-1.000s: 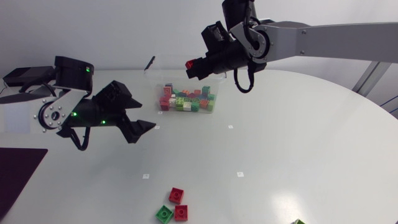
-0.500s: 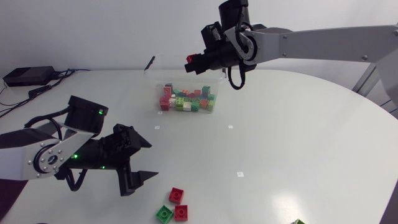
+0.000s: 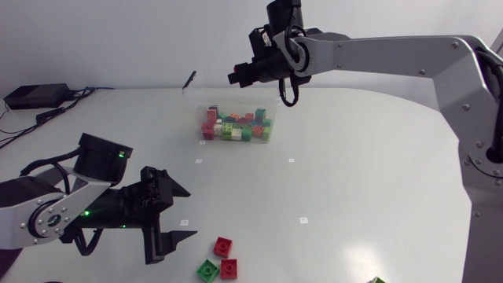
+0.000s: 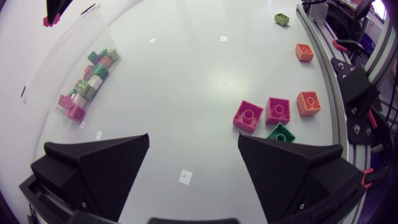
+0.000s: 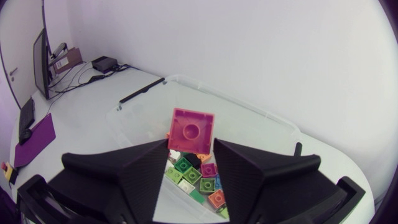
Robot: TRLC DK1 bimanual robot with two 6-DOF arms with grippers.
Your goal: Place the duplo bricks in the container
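The clear container (image 3: 236,119) at the table's back holds several coloured bricks. My right gripper (image 3: 234,79) hangs over its open top. In the right wrist view a pink brick (image 5: 191,127) sits loose at the tips of the open right gripper (image 5: 191,144), straight above the container (image 5: 249,134). My left gripper (image 3: 187,215) stands open low over the front of the table, empty. Just ahead of it lie two red bricks (image 3: 224,247) (image 3: 229,268) and a green brick (image 3: 207,270). From the left wrist, these bricks (image 4: 248,116) lie off the right fingertip of the left gripper (image 4: 193,146).
Another green brick (image 3: 377,280) lies at the table's front edge on the right. In the left wrist view two orange bricks (image 4: 308,103) (image 4: 304,51) and a green one (image 4: 282,19) lie further along the table's edge. A black clip (image 3: 189,79) stands on the container's left corner.
My left arm has swung from beside the container down to the front of the table, near the loose bricks. My right gripper has shifted slightly over the container and its fingers have parted.
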